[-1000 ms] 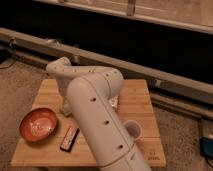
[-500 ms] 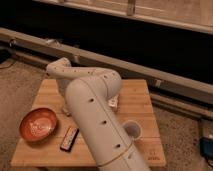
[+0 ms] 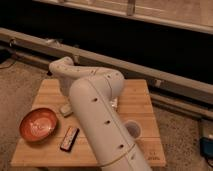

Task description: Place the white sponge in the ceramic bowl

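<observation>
The white sponge (image 3: 65,110) lies on the wooden table (image 3: 135,97), just right of and behind the ceramic bowl (image 3: 38,124). The bowl is orange-red, sits at the table's front left, and has nothing in it. My gripper (image 3: 69,99) hangs from the bent wrist directly above the sponge, largely hidden behind my own pale arm (image 3: 97,120). I cannot tell whether it touches the sponge.
A dark flat remote-like object (image 3: 69,138) lies at the front of the table, right of the bowl. A pale round cup (image 3: 133,129) stands at the right, beside my arm. A long rail (image 3: 165,80) runs behind the table.
</observation>
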Available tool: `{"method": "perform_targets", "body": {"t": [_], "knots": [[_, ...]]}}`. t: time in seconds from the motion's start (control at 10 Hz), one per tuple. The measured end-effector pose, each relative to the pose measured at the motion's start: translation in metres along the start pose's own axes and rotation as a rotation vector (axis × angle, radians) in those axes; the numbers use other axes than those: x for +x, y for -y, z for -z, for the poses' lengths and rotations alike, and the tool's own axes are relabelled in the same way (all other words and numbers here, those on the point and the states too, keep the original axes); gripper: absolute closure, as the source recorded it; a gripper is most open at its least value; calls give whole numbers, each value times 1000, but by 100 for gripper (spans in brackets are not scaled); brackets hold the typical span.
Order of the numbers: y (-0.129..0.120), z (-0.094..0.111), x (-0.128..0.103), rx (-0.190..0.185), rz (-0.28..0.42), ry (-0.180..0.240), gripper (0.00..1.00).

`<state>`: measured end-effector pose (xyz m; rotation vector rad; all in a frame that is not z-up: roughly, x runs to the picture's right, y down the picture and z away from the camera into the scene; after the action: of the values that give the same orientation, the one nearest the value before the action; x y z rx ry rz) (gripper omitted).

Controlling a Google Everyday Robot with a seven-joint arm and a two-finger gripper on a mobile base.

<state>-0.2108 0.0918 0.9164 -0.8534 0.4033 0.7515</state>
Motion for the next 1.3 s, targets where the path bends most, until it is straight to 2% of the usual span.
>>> {"method": "perform_targets", "body": {"t": [0.5, 0.9, 1.1, 1.3], "knots": [[-3, 20, 8, -19, -15, 44, 100], [12, 72, 25, 7, -40, 100, 100], [4, 101, 33, 11, 1, 125, 100], [-24, 116, 38, 10, 89, 133, 100]]}}
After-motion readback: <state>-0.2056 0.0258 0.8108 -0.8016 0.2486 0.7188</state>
